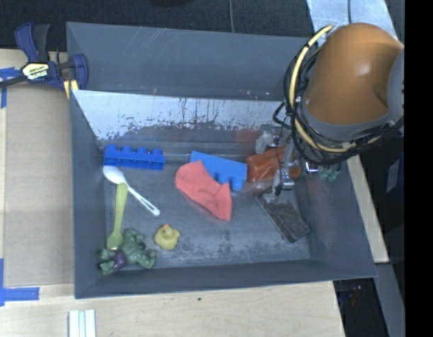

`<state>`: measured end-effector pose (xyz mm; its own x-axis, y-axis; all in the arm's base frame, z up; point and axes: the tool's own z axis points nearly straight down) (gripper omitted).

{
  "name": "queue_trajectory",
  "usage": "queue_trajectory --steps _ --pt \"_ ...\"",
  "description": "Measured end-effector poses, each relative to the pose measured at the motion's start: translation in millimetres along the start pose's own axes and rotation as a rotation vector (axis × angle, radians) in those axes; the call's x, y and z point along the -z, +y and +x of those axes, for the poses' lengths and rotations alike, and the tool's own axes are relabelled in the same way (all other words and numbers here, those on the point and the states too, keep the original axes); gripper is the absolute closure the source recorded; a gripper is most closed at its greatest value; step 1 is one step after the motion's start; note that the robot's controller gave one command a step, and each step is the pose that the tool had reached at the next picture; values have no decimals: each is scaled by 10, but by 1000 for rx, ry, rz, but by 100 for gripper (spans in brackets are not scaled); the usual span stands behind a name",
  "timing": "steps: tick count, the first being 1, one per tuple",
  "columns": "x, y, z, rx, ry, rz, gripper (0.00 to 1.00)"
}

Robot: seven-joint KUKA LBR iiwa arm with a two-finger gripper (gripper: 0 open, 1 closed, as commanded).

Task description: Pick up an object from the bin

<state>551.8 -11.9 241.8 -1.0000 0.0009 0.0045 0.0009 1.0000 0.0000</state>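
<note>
Approach step, camera view: the arm's orange-brown domed wrist cover hangs over the right end of the grey metal bin, with the jaws low at the bin floor. They sit just beside a reddish-brown crumpled lump and at the upper end of a dark grey flat rectangular pad. Cannot tell whether the jaws are open, closed or gripping anything, as cables and shadow hide the tips. Likely target is the reddish-brown lump or the grey pad, both at the right of the bin; which one is unclear.

A blue notched plastic block touches the lump's left side, and a pink-red soft folded lump lies next to that. Well apart on the left are a long blue studded brick, a white plastic spoon, a yellow rubber duck and a green toy figure.

Nothing looks lifted yet. The next move probably calls for settling on one thing, closing on it without catching the blue block, then raising straight up.
</note>
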Motion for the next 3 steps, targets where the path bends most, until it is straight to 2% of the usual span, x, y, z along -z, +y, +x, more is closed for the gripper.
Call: queue_trajectory --steps 1,2,3 --pt "39 0 -15 0 -8 0 0" --pt "-470 88 -196 235 -16 2 0" --pt "-785 237 -372 165 -12 1 0"
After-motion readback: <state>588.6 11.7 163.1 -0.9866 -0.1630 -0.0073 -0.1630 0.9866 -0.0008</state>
